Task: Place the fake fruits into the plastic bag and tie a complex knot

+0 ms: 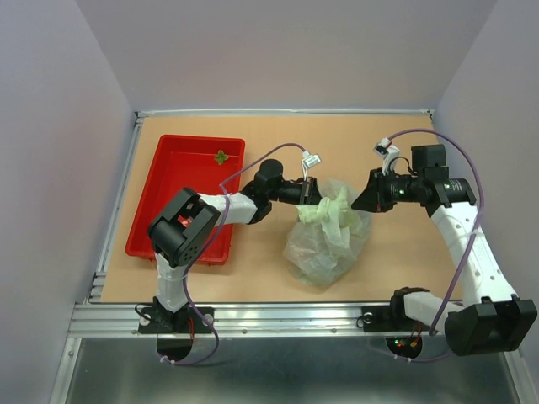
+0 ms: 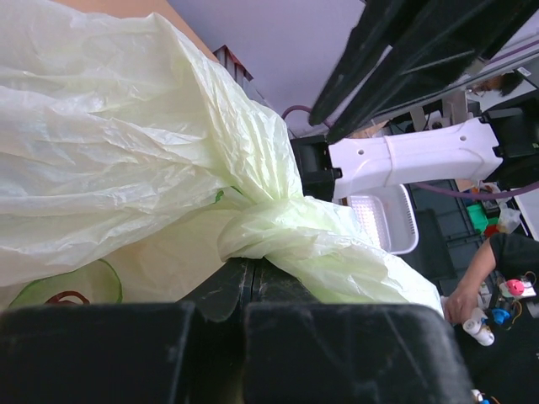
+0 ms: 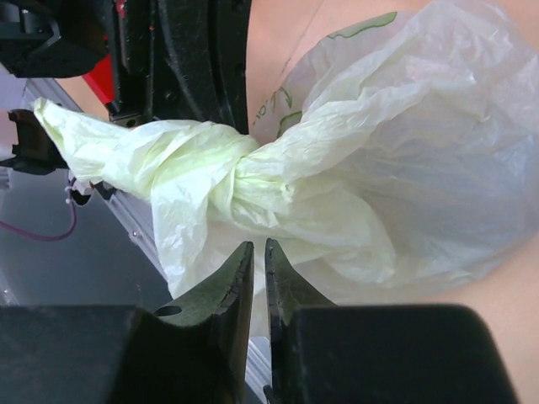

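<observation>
The pale-green plastic bag (image 1: 324,248) sits on the table between both arms, its neck twisted into a knot (image 1: 330,209). My left gripper (image 1: 313,192) is shut at that knot (image 2: 253,236), and the twisted strip comes straight off its closed tips (image 2: 250,265). My right gripper (image 1: 360,199) hovers just right of the bag. Its jaws (image 3: 253,246) stand almost together with a thin slit and nothing between them, a little short of the knot (image 3: 240,172). One strip end (image 3: 67,126) sticks out sideways. No fake fruits show through the bag (image 3: 421,143).
A red tray (image 1: 168,210) lies at the left of the table with a small green piece (image 1: 221,156) in its far end. The left arm's elbow reaches over the tray's near right part. Raised walls border the table's back and sides.
</observation>
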Robot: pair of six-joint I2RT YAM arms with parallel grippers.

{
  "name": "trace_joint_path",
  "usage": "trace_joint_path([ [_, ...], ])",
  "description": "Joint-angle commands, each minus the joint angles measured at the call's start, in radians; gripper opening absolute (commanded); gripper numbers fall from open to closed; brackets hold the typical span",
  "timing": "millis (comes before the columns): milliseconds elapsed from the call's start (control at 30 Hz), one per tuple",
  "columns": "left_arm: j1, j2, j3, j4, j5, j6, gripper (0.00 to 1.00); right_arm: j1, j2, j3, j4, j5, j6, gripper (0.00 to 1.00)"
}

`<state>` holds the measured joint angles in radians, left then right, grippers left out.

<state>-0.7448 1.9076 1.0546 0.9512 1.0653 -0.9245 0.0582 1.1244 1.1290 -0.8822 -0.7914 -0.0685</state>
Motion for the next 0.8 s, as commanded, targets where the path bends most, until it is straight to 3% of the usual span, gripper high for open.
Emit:
trace_joint_path([
  [0,-0.002,-0.056,0.010,0.061,0.015,0.006,0.00,-0.008,-0.022,0.028,-0.057,-0.064,-0.030,0.13],
  [267,-0.002,-0.058,0.024,0.060,0.015,0.003,0.00,-0.006,0.083,-0.023,-0.037,-0.138,-0.048,0.06],
  [500,-0.002,-0.064,0.018,0.058,0.010,0.003,0.00,0.028,0.147,-0.029,-0.024,-0.100,-0.044,0.06],
  [767,-0.002,-0.048,0.022,0.064,0.016,0.000,0.00,0.032,0.158,-0.050,0.066,-0.092,0.005,0.34],
])
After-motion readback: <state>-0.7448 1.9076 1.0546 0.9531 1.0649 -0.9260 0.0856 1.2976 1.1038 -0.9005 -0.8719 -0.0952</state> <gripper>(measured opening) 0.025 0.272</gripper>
